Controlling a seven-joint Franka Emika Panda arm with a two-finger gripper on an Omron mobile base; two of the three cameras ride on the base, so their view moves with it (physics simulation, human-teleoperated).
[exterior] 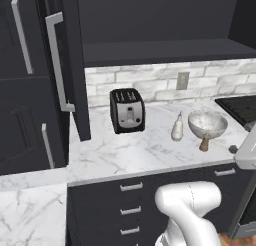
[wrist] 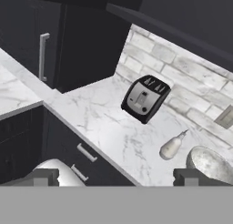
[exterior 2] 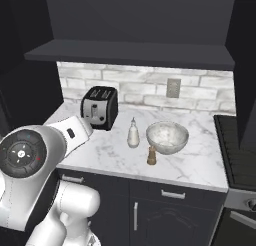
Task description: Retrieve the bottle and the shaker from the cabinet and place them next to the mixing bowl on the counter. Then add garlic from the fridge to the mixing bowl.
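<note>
The creamy-white bottle [exterior: 177,127] [exterior 2: 133,134] [wrist: 173,146] stands upright on the white marble counter [exterior: 125,150] [exterior 2: 105,150], just left of the mixing bowl [exterior: 207,124] [exterior 2: 167,136] [wrist: 211,164]. The small brown shaker [exterior: 204,144] [exterior 2: 152,155] stands in front of the bowl, close to its rim. Above them the dark cabinet [exterior: 165,50] [exterior 2: 130,52] has its door [exterior: 60,65] swung open. My gripper [wrist: 118,177] is open with nothing between its fingertips [wrist: 43,176], hovering over the counter's front edge, well short of the bottle. The garlic is out of view.
A black and silver toaster [exterior: 127,110] [exterior 2: 100,107] [wrist: 145,99] sits against the brick backsplash, left of the bottle. A dark stovetop [exterior: 240,107] [exterior 2: 240,150] borders the counter on the right. Tall dark doors with grey handles [exterior: 22,35] stand at the left. Dark drawers [exterior: 131,210] sit below.
</note>
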